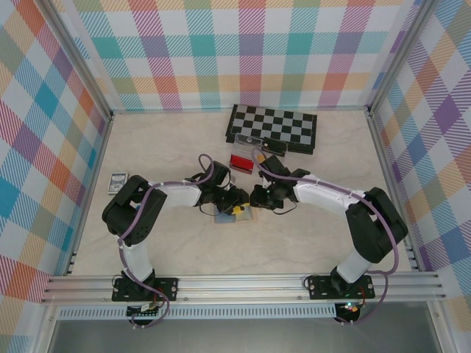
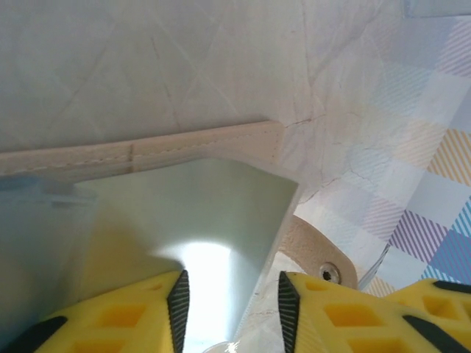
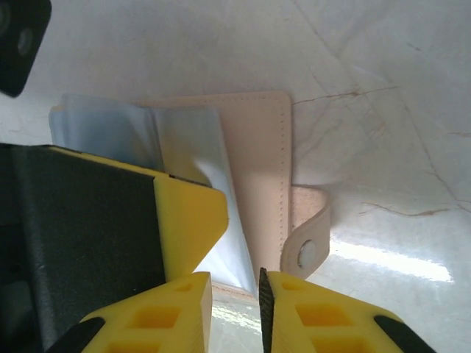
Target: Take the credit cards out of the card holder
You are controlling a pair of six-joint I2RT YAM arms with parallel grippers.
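Top external: high behind arm bases (image 1: 145, 288), facing down, whole table (image 1: 147, 151), card holder (image 1: 234, 215) central. Left wrist, right wrist: close above card holder, opposite sides; shared: its snap tab (image 3: 307, 246).

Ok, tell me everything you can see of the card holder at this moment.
The card holder lies open on the table. Its cover looks like pale tan leather with stitched edges, and a small tab with a metal snap sticks out from one side. Inside are clear, bluish plastic sleeves. One of the left fingers lies over the sleeves. The right fingers sit at its near edge; whether they grip it is unclear.
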